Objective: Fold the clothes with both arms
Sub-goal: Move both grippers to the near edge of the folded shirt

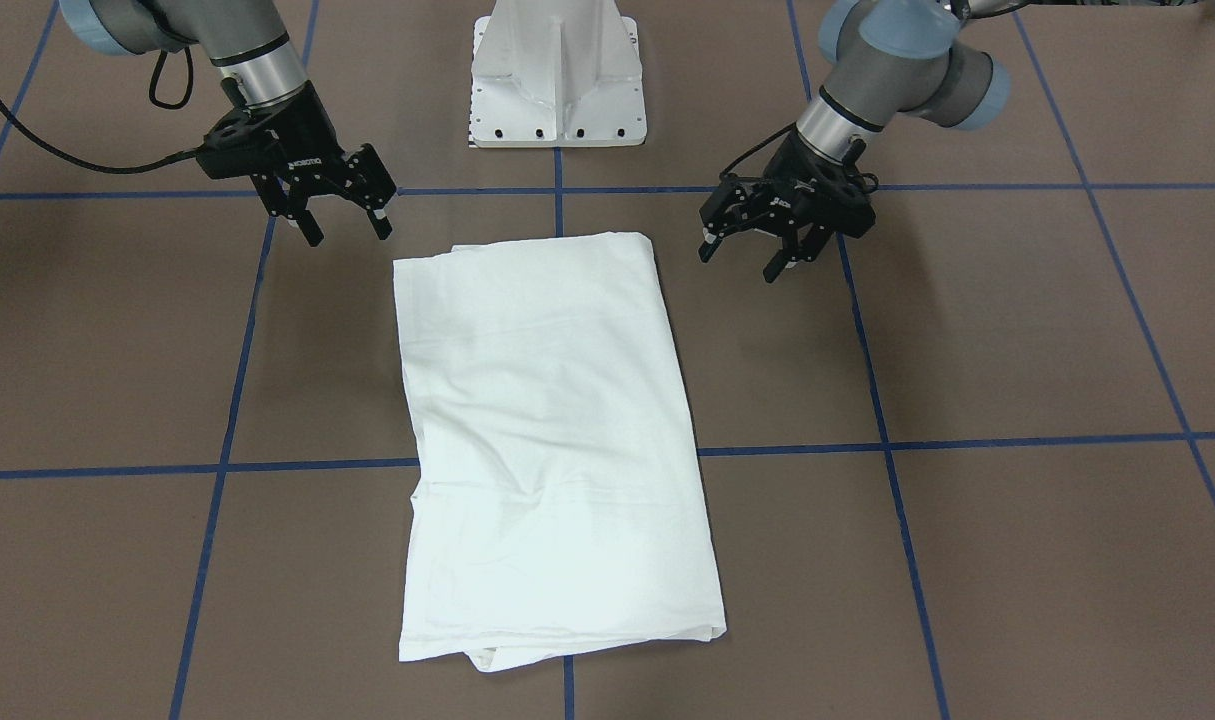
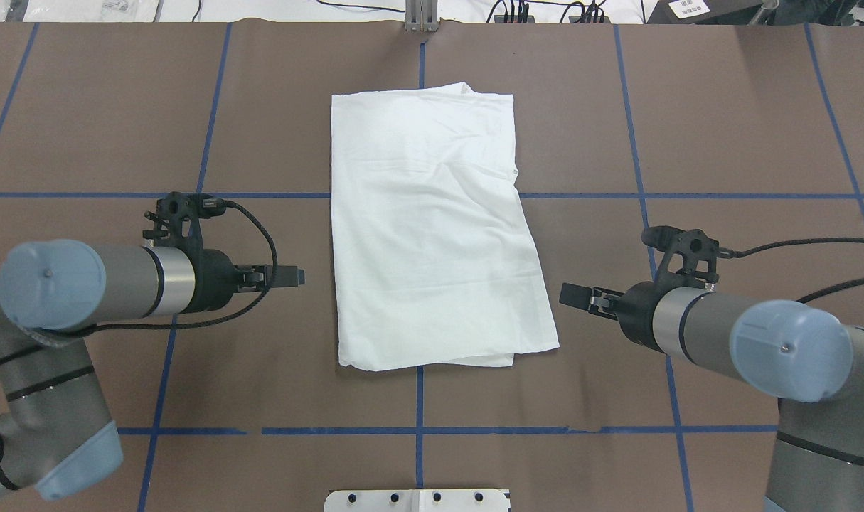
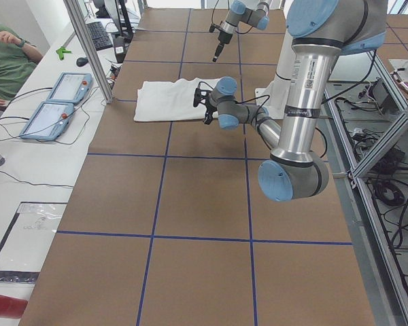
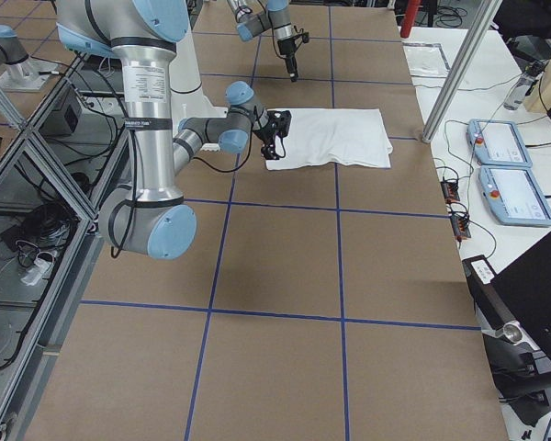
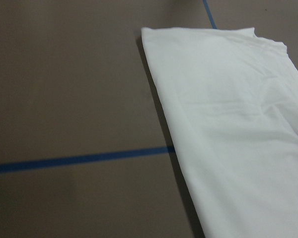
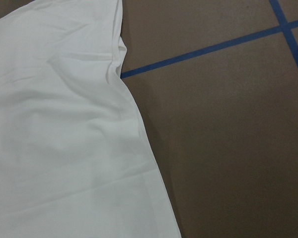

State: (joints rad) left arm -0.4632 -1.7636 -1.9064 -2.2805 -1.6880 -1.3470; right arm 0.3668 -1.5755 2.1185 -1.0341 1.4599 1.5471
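Brown paper-covered surface (image 1: 1017,330) carried blue tape grid. Left fingers (image 1: 782,262) stood spread apart, empty, hovered just beside robot-side corner of white folded cotton shirt (image 1: 552,430). Right fingers (image 1: 310,230) likewise spread, empty, near opposite corner. Neither touched cloth. Shirt lay flat as long rectangle mid-surface. Grey metal tube left arm (image 1: 907,70) and right arm (image 1: 197,30) flanked it. White metal pedestal base (image 1: 557,75) stood behind shirt's robot-side end.
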